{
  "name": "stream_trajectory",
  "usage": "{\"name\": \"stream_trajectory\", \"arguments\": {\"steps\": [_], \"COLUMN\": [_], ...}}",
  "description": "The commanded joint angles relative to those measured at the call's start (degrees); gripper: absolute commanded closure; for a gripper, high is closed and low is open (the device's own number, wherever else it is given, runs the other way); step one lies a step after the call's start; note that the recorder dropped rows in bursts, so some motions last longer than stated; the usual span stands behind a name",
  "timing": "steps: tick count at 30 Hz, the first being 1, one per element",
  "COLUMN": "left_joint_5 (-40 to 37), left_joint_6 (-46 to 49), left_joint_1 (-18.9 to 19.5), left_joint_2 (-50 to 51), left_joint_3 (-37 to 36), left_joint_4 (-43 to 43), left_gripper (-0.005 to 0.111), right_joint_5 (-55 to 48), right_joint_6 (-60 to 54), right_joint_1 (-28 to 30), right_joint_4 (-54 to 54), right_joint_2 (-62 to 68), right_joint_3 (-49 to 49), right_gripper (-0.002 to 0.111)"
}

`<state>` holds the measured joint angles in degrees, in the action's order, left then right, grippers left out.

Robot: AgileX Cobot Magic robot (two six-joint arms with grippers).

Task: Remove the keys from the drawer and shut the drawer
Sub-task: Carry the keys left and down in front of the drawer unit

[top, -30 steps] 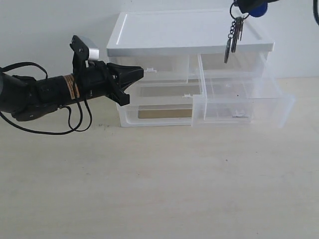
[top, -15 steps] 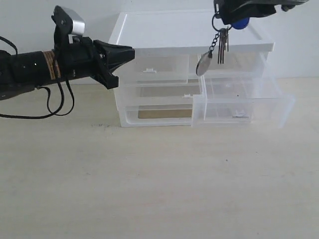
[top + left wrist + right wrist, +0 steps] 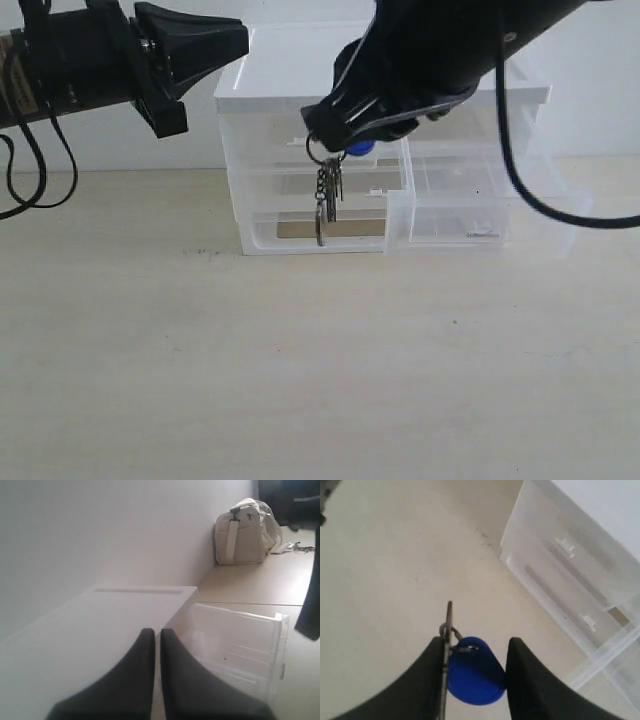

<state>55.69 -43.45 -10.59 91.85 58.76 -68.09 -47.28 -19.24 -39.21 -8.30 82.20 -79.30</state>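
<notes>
The small bunch of grey metal keys (image 3: 328, 195) is held in the air in front of the white plastic cabinet (image 3: 380, 75), and the small translucent drawer (image 3: 480, 205) stands pulled out.

In the exterior view the keys are seen dangling clear of the pale tabletop (image 3: 300, 380) from the right gripper (image 3: 352, 135), which is stretched across the middle; the drawer is seen open on the cabinet's right side. What is gripped is settled only by the right wrist view: the round blue fob (image 3: 470, 672) is pinched between the half-closed black fingers (image 3: 432, 675), with the keys seen edge-on beside it. The left gripper (image 3: 235, 40) is shown up by the cabinet's top-left corner. Its wrist view shows the jaws set almost together on nothing, over the white top, with a beige bag (image 3: 245, 530) seen beyond.
</notes>
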Motion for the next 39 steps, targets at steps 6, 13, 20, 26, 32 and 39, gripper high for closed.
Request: {"name": "stream_trajectory", "arguments": {"steps": [6, 13, 20, 26, 32, 39], "left_joint_5": [-3.1, -2.4, -0.6, -0.5, -0.5, -0.5], "left_joint_6": [-0.7, -0.7, -0.7, -0.7, -0.7, -0.7], "left_joint_1": [1.4, 1.4, 1.4, 1.4, 1.4, 1.4], "left_joint_2": [-3.7, -3.7, -3.7, -3.7, -3.7, -3.7], "left_joint_3": [-1.8, -1.8, -1.8, -1.8, -1.8, -1.8], "left_joint_4": [2.8, 2.9, 2.9, 2.9, 3.1, 3.1], "left_gripper": [0.102, 0.102, 0.102, 0.102, 0.102, 0.102], "right_joint_5": [9.4, 19.5, 19.1, 19.4, 18.4, 15.8], "right_joint_6": [-0.8, 4.2, 19.8, 25.0, 25.1, 25.7], "right_joint_1": [-0.8, -0.7, 0.9, 0.9, 0.9, 1.0], "right_joint_4": [3.7, 12.2, 27.6, 33.2, 33.8, 36.0], "right_joint_2": [9.6, 12.8, 16.4, 17.9, 18.0, 19.6], "right_joint_3": [0.0, 0.0, -0.1, -0.1, -0.1, -0.1], "right_gripper": [0.109, 0.109, 0.109, 0.109, 0.109, 0.109]}}
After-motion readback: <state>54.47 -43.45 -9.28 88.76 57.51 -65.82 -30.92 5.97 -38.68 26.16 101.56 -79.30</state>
